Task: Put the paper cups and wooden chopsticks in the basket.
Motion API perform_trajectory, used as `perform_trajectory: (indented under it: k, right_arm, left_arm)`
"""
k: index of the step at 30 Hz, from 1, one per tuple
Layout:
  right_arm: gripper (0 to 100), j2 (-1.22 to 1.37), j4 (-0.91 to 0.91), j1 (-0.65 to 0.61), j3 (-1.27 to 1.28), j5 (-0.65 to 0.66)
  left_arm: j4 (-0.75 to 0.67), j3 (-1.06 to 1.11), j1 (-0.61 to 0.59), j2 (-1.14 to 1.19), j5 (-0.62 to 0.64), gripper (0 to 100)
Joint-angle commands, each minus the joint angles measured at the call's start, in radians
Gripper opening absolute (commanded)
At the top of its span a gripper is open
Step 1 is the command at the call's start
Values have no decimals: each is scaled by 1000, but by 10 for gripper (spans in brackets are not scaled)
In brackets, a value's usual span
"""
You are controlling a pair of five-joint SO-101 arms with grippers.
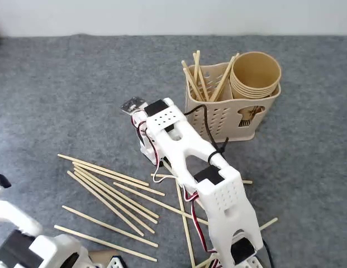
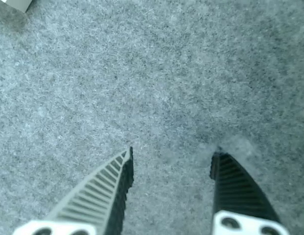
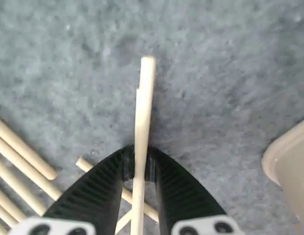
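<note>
The right pincer (image 3: 139, 152) clamps a chopstick (image 3: 144, 98); left pincer (image 2: 174, 152) gapes, seemingly above carpet (image 2: 142, 73).

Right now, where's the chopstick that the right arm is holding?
The wooden chopstick is clamped in the right pincer over the grey carpet. In the high view that pincer sits just left of the basket, beyond the loose chopsticks.

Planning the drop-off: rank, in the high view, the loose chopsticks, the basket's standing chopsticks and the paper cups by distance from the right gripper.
1. Loose chopsticks, on the table beside the right gripper.
2. Standing chopsticks, in the basket, nearer compartment.
3. Paper cups, farther compartment.
</note>
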Motion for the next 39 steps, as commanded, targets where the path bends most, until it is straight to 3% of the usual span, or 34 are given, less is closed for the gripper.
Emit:
perform_trajectory:
  k: [1,9,14,23,32,39]
  right_arm:
    - [10,-16,44,2,-71,12]
    - [10,-116,203,-25,-163,12]
    - [10,-344,314,-81,-180,12]
    - [9,-739,317,-68,-166,14]
    - [9,-1018,182,-30,-169,46]
    - [9,-1182,-41,116,-163,38]
  left_arm:
    - [-12,-7,-2,-38,-8,250]
    - [-14,-7,-2,-38,-8,250]
    - [-14,-7,-3,-38,-8,250]
    - [-14,-7,-3,-38,-8,250]
    - [-11,-7,0,-38,-8,250]
    - [-15,-7,2,-38,-6,250]
